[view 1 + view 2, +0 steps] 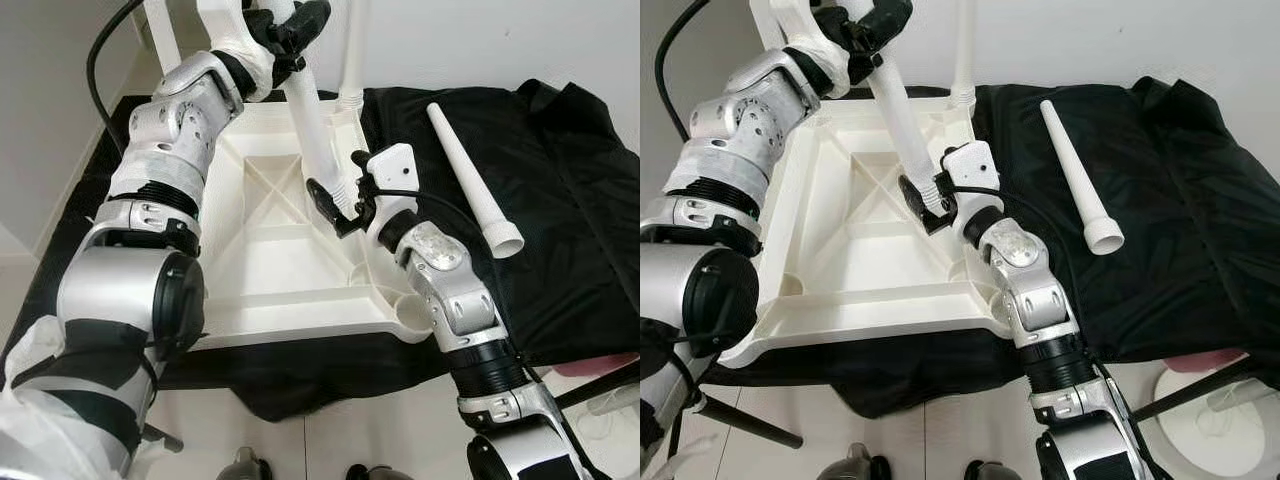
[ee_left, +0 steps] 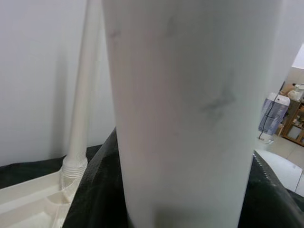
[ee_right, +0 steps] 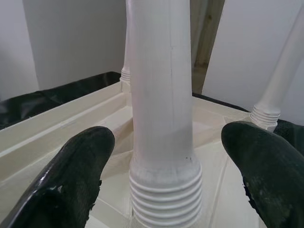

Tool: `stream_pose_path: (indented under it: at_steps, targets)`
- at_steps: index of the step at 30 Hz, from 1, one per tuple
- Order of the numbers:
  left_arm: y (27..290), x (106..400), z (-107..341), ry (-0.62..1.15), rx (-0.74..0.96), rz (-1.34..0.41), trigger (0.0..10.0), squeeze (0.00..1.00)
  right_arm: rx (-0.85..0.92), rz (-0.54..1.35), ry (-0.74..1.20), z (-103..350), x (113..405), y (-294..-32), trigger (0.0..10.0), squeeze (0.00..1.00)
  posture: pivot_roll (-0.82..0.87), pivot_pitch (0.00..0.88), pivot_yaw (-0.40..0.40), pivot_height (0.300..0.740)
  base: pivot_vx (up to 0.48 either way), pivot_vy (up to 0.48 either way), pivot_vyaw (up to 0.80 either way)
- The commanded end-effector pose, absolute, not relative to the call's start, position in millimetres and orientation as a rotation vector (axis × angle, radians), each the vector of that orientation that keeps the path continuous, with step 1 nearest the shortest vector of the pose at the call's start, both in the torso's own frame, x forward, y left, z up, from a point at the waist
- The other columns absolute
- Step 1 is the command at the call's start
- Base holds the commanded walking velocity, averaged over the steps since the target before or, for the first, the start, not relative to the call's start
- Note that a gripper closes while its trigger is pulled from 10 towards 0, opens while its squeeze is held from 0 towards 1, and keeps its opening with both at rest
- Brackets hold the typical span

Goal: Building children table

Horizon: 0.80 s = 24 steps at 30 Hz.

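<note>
Your left arm's silver shoulder and elbow fill the lower left of the head views, rising to the left claw point(image 1: 290, 35) at the top centre, where its black fingers are pinched on the upper part of a white table leg point(image 1: 318, 135). That leg slants down to the middle of the frame, its ribbed end near the right edge of the upturned white tabletop point(image 1: 260, 250). Your right claw point(image 3: 164, 175) sits at that ribbed end with its fingers point(image 3: 78, 175) spread either side of the leg, not touching it. Another leg point(image 1: 352, 50) stands upright in the tabletop's far right corner. One loose leg point(image 1: 475, 185) lies on the black cloth point(image 1: 570, 220) in the upper right.
</note>
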<state>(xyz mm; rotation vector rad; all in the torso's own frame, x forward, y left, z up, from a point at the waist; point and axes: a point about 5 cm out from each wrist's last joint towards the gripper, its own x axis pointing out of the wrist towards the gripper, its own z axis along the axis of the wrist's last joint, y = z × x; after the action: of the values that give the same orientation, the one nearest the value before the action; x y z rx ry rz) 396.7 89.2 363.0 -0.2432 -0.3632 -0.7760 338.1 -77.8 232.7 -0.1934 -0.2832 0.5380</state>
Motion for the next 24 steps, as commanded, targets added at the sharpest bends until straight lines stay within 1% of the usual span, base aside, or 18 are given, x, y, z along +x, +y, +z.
stream_pose_path:
  at_steps: [1,5,12,24]
  targets:
    - [82,393,365,-0.372,-0.219,-0.792,10.0,0.00,-0.224,0.536,-0.263,231,341,-74,10.0,0.00,-0.03,0.068,-0.002,0.740,0.000,0.000,0.00]
    - [70,385,363,-0.381,-0.214,-0.815,10.0,0.00,-0.273,0.528,-0.252,231,348,-70,10.0,0.00,-0.02,0.065,-0.002,0.740,0.000,0.000,0.00]
    - [58,377,362,-0.386,-0.215,-0.824,10.0,0.00,-0.323,0.519,-0.256,235,357,-61,10.0,0.00,-0.01,0.064,-0.003,0.740,0.000,0.000,0.00]
    - [55,370,363,-0.389,-0.214,-0.826,10.0,0.00,-0.349,0.521,-0.267,240,363,-56,10.0,0.00,0.00,0.067,-0.011,0.740,0.000,0.000,0.00]
